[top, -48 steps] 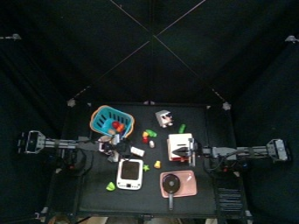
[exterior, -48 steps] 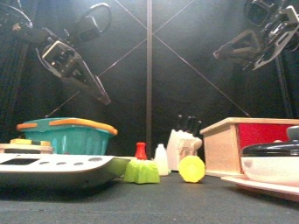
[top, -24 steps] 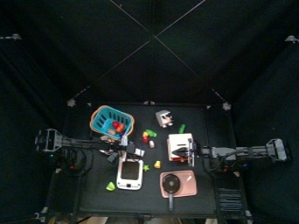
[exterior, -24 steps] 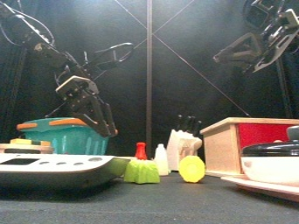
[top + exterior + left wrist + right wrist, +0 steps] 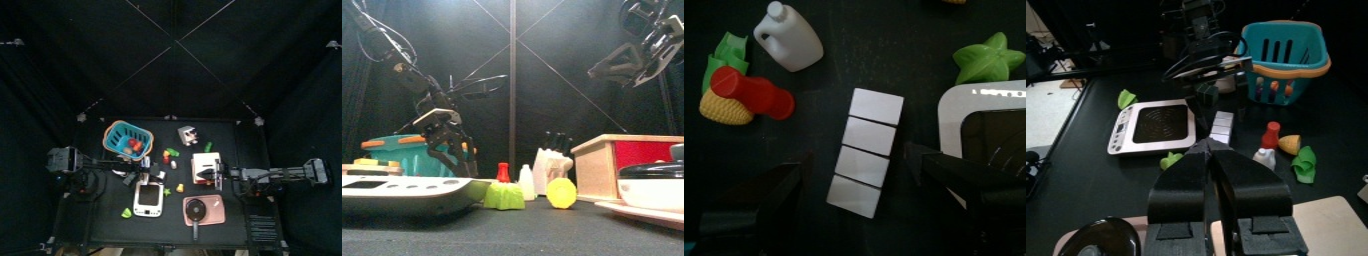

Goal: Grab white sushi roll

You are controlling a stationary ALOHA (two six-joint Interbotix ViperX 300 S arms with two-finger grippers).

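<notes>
- Left gripper (image 5: 449, 152): dropped from upper left of front view to low beside teal basket (image 5: 418, 152). Jaws spread wide, empty.
- White sushi roll (image 5: 527, 181): centred under left gripper, untouched.
- Approach under way, grasp pending.
- Right gripper (image 5: 629, 66): parked upper right, jaws together.

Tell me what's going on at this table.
The left gripper hangs low over the toy food with its jaws wide open and holds nothing. Its wrist view shows it centred over the white segmented sushi roll, while a white jug lies off to one side, near a red piece, untouched. The right gripper is raised on its own side with its jaws shut, taking no part.
</notes>
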